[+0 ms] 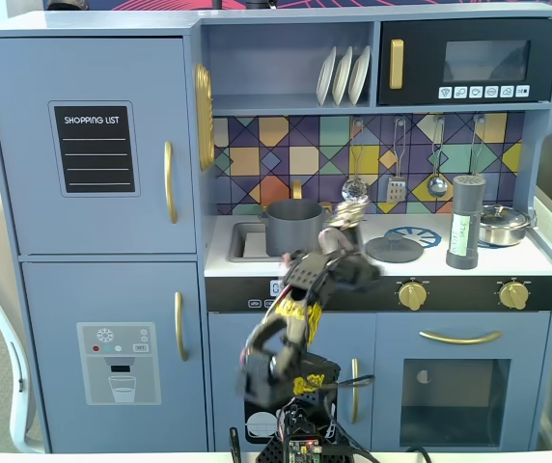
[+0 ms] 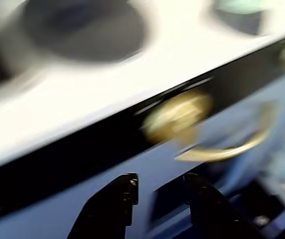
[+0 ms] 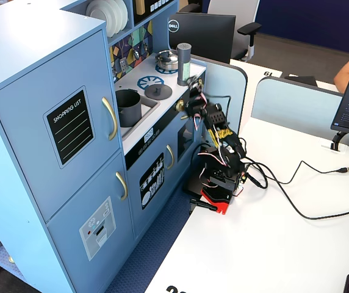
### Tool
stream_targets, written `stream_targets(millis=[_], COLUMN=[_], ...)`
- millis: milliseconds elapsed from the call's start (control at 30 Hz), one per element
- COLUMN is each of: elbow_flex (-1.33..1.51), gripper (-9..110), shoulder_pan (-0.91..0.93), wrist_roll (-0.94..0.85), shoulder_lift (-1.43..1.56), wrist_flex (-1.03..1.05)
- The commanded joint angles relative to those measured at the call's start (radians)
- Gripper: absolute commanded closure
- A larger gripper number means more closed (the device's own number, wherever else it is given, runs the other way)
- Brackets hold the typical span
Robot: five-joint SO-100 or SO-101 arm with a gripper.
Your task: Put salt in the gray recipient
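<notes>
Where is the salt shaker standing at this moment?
In a fixed view the salt shaker stands upright on the counter's right side, between the flat lid and the steel pan.

a black-bodied arm [image 3: 214, 131] with yellow markings on its links, loose bundled wires along it, a red base piece [image 3: 214, 200], and glossy black gripper fingers [image 2: 120, 201].

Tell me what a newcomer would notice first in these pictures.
The big blue toy kitchen fills a fixed view, its colourful tiled backsplash above the white counter. On that counter the gray pot sits at the sink, while the tall salt shaker stands far right beside a shiny steel pan. The black arm rises in front, its empty pincer open at the gold knobs.
</notes>
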Motion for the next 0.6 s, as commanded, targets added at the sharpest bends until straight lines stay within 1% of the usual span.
stream_targets(millis=[0, 133, 233, 433, 567], elbow_flex=[0.069, 0.204, 0.316, 0.540, 0.689], gripper=[101, 101, 101, 101, 101], shoulder_pan=[-0.261, -0.495, -0.565, -0.611, -0.629], wrist_roll=[-0.015, 0.026, 0.055, 0.061, 0.028], shoulder_lift=[0.183, 0.301, 0.308, 0.308, 0.308], wrist_flex=[0.173, 0.322, 0.334, 0.242, 0.109])
